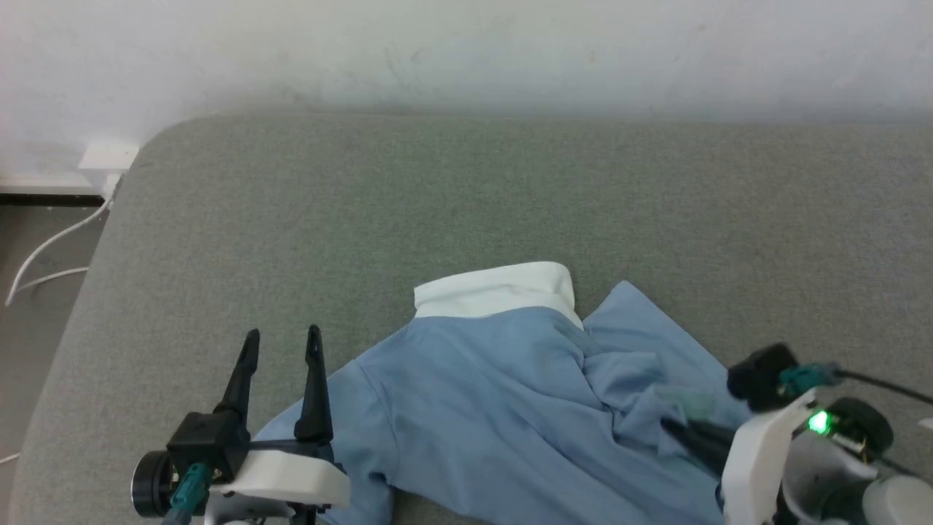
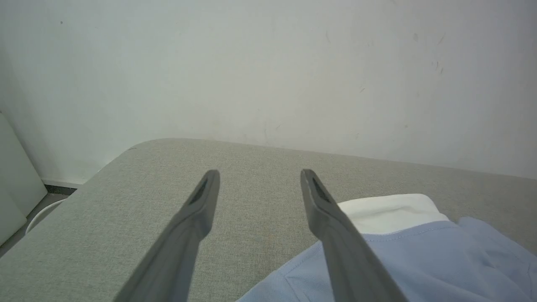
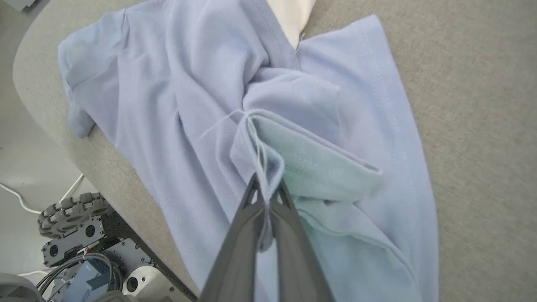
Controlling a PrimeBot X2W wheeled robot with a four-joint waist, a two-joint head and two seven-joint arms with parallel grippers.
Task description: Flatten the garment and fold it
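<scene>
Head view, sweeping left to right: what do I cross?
White cable → left tool → garment's white collar → right tool.

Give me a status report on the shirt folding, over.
Left gripper open, empty. Right gripper shut on garment, at a bunched fold. Garment rumpled, not yet flat.

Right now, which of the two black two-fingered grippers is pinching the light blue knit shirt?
The right gripper: it is shut on a fold of the light blue knit shirt. The left gripper stands open, holding nothing.
</scene>
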